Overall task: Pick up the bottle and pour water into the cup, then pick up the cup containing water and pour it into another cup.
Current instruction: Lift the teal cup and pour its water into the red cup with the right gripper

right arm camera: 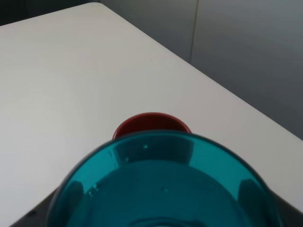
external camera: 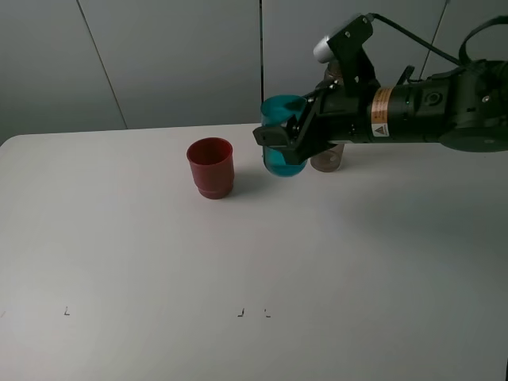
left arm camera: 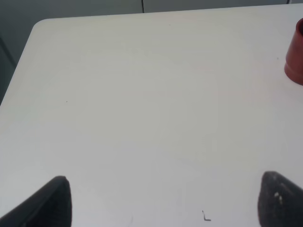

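Right pincer (external camera: 282,145) clamps the teal cup (external camera: 278,165) by the worktop's (external camera: 238,254) far edge, near the red cup (external camera: 210,167); left pincer (left arm camera: 168,201) gapes wide, holding nothing.

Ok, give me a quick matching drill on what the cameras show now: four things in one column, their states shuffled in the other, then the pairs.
Things:
1. teal translucent plastic tumbler
2. opaque red plastic cup
3. smoky grey-brown plastic bottle
4. left gripper

States:
A. open, nothing between its fingers
B. partly hidden behind the right arm
C. clamped in the right gripper
D. standing in full view, untouched, on the white table

Pairs: 1-C, 2-D, 3-B, 4-A
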Robot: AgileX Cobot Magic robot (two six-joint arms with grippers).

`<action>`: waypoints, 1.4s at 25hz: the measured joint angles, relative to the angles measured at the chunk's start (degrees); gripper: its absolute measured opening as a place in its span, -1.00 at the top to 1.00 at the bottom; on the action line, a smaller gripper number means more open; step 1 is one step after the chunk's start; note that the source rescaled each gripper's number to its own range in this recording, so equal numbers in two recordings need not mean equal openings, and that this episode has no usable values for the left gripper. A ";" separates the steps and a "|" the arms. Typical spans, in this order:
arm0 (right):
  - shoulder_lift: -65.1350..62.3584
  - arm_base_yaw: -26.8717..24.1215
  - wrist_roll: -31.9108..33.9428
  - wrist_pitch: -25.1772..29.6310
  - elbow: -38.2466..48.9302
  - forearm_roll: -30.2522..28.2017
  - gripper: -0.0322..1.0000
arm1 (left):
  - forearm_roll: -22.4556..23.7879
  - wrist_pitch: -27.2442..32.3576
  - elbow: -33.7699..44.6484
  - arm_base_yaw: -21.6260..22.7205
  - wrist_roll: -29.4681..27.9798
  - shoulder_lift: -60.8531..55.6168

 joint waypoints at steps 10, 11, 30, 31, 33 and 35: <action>1.42 2.99 9.58 12.32 -11.20 -0.02 0.77 | 0.00 0.00 0.00 0.00 0.00 0.00; 1.90 3.43 9.97 13.27 -12.15 -0.02 0.77 | 0.00 0.00 0.00 0.00 0.00 0.00; 16.17 6.55 12.80 23.61 -30.01 -0.02 0.77 | 0.00 0.00 0.00 0.00 -0.39 0.00; 16.86 6.55 12.80 23.71 -30.43 -0.02 0.77 | 0.00 0.00 0.00 0.00 -0.39 0.00; 18.14 6.55 12.70 24.14 -31.61 -0.33 0.77 | 0.00 0.00 0.00 0.00 -0.39 0.00; 19.30 6.55 12.27 24.97 -32.52 -1.10 0.77 | 0.00 0.00 0.00 0.00 -0.39 0.00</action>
